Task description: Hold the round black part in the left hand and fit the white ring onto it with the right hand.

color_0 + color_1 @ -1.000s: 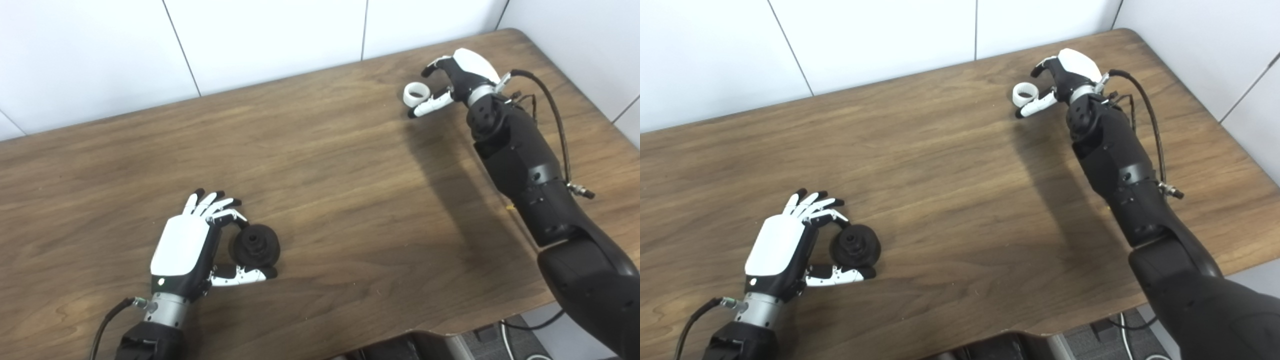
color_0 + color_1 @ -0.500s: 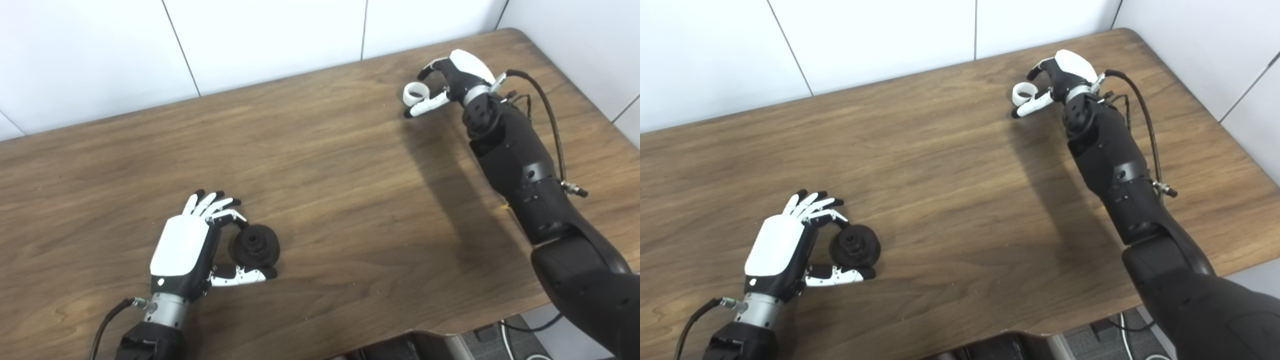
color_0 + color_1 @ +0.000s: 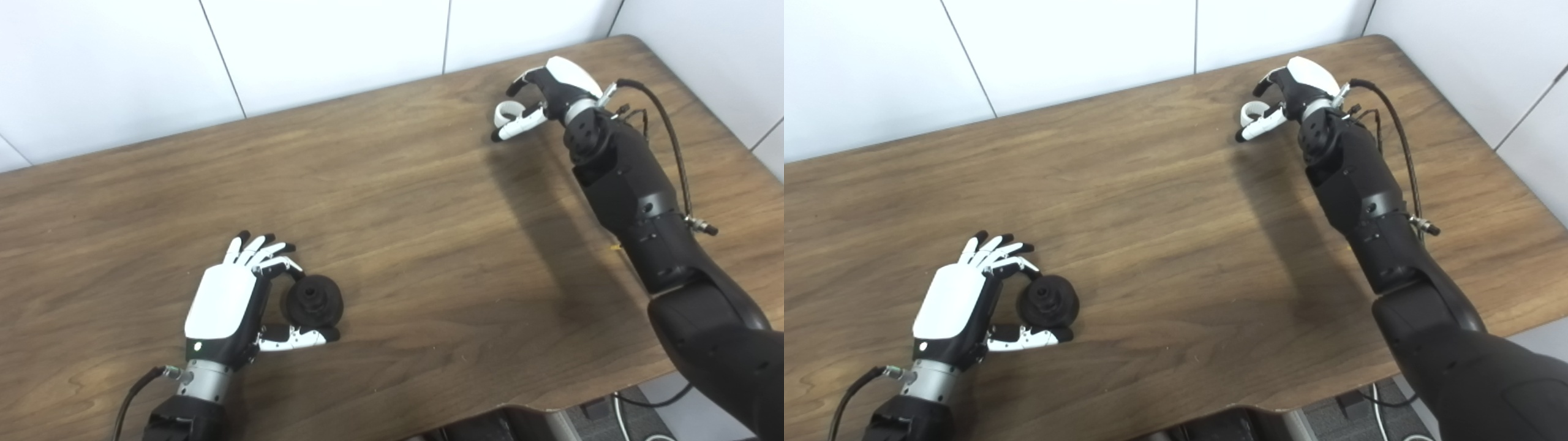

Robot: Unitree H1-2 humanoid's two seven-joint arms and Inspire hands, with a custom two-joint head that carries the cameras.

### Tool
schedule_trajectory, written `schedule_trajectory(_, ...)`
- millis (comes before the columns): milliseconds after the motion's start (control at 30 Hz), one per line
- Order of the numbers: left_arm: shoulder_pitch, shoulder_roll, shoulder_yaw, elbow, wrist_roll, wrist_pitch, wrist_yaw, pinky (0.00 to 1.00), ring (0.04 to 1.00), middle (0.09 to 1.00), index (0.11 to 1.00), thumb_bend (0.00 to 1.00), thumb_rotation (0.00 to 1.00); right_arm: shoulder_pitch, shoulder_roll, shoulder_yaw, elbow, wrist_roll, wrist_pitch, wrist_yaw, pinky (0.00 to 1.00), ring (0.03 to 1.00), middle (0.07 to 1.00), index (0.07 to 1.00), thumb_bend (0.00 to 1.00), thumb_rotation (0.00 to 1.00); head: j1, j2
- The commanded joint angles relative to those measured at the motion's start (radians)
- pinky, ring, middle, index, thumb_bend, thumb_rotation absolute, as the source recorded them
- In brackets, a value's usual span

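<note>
The round black part point(image 3: 312, 300) rests on the wooden table point(image 3: 398, 214) at the front left. My left hand point(image 3: 229, 300) lies beside it, one curled finger at its far side and the thumb along its near side, the other fingers stretched out. The white ring point(image 3: 506, 112) lies on the table at the far right. My right hand point(image 3: 554, 86) is over it, fingers arched above and the thumb point(image 3: 517, 125) stretched along its near side, partly covering it. The ring also shows in the right eye view point(image 3: 1251, 110).
A white tiled wall point(image 3: 337, 49) runs along the table's far edge and right side. A black cable point(image 3: 667, 128) loops along my right forearm. The table's front edge point(image 3: 490, 410) lies close below my arms.
My right hand has moved a little farther and left over the white ring, so the thumb now covers part of it. The left hand and black part have not moved.
</note>
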Motion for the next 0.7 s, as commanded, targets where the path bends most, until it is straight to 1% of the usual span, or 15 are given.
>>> schedule_trajectory(0, 0.010, 0.015, -0.001, 0.020, 0.016, 0.023, -0.035, 1.00, 0.910, 0.815, 0.487, 0.52, 0.06, -0.053, -0.020, -0.006, -0.022, -0.020, 0.002, -0.009, 1.00, 0.974, 0.916, 0.703, 0.74, 0.26, -0.001, 0.001)
schedule_trajectory(267, 0.008, 0.018, 0.000, 0.020, 0.014, 0.020, -0.035, 0.99, 0.906, 0.814, 0.487, 0.52, 0.06, -0.055, -0.025, 0.001, -0.012, -0.023, 0.002, -0.007, 1.00, 0.978, 0.913, 0.685, 0.73, 0.26, 0.001, -0.001)
schedule_trajectory(667, 0.011, 0.020, -0.002, 0.022, 0.017, 0.019, -0.035, 1.00, 0.909, 0.814, 0.486, 0.52, 0.06, -0.051, -0.024, -0.001, -0.005, -0.032, 0.002, -0.005, 1.00, 0.973, 0.909, 0.695, 0.74, 0.26, 0.002, 0.000)
